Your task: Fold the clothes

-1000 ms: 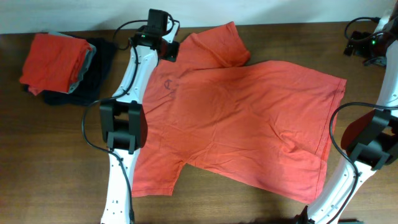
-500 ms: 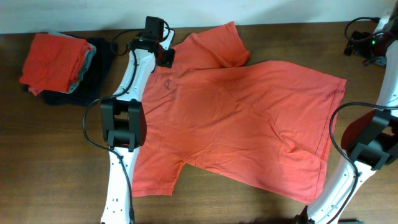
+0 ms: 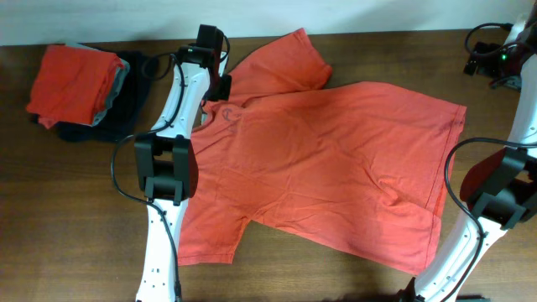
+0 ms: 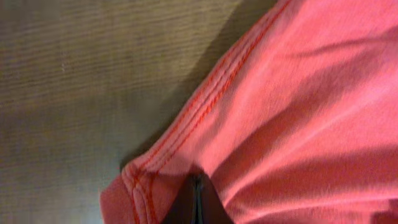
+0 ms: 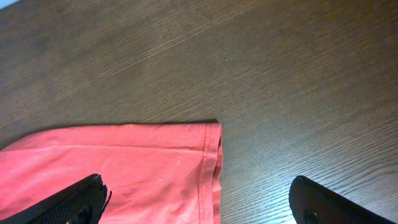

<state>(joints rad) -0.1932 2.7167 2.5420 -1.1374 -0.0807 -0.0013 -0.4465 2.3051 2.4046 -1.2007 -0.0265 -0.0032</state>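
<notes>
the orange t-shirt (image 3: 336,168) lies spread out flat on the wooden table (image 3: 67,210), filling the middle of it, with its neck end toward the left arm and its bottom hem toward the right. one sleeve (image 3: 285,63) points to the far edge and the other lies at the near edge. the cloth is wrinkled around the middle.

the left gripper (image 3: 221,82) sits at the shirt's neck end beside the far sleeve, pinched closed on a fold of fabric just inside a stitched edge; the left wrist view shows the cloth bunched at the closed tips (image 4: 198,198).

the right gripper (image 5: 199,199) is spread wide and holds nothing, its dark fingers (image 5: 74,199) over the hem corner (image 5: 214,134).

a pile of folded clothes (image 3: 75,84), red on top of grey and dark pieces, sits at the table's far left corner, well apart from the shirt.
</notes>
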